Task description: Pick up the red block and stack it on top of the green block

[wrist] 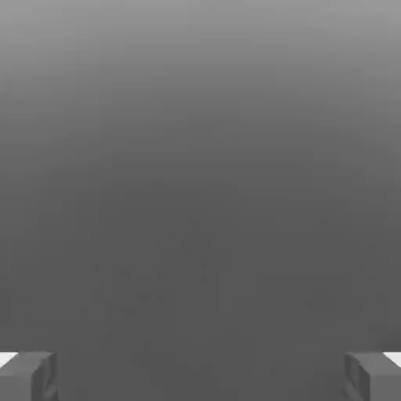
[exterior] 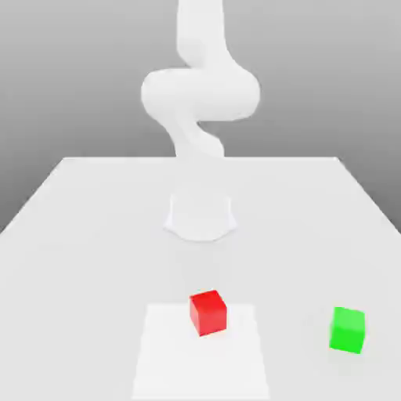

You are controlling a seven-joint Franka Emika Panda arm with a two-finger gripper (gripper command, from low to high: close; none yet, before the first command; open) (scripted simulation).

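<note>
The red block (exterior: pixel 207 312) rests on the white table, near its front edge and around the middle of the exterior view. The green block (exterior: pixel 348 330) stands on the table toward the exterior view's right, well apart from the red one. In the hand view my gripper (wrist: pixel 200 377) is open: its two grey fingertips (wrist: pixel 27 377) sit far apart with nothing between them, facing plain grey background. Neither block is touched.
My white arm (exterior: pixel 200 94) rises from its base (exterior: pixel 200 215) at the table's middle and curves up out of the exterior view. A paler rectangular patch (exterior: pixel 168 360) on the table (exterior: pixel 70 235) lies under the red block.
</note>
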